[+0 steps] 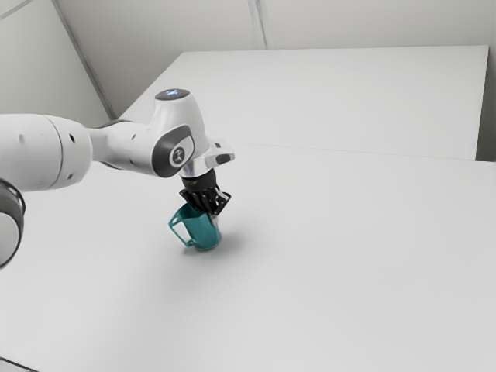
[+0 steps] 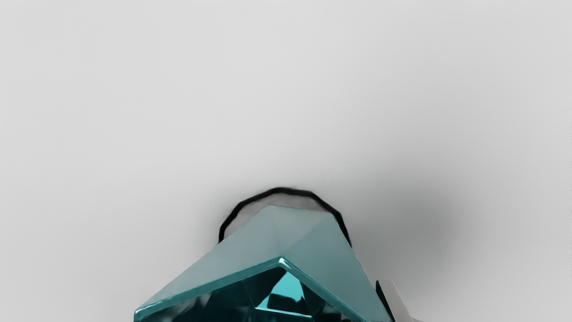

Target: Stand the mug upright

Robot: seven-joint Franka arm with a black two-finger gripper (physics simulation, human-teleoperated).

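teal faceted mug (image 1: 200, 232) beneath black two-finger hand (image 1: 211, 212), mouth facing up toward it, white surface (image 1: 325, 263) below, cannot tell whether hand is clenched or released

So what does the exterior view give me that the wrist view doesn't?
Exterior view: the arm, the black gripper at the mug, the handle pointing toward the exterior view's left, and the wall behind.
Wrist view: a close look into the mug's faceted inside, plus a dark curved edge beyond its outer wall.
Both: the teal mug, the pale table and a soft shadow beside the mug.
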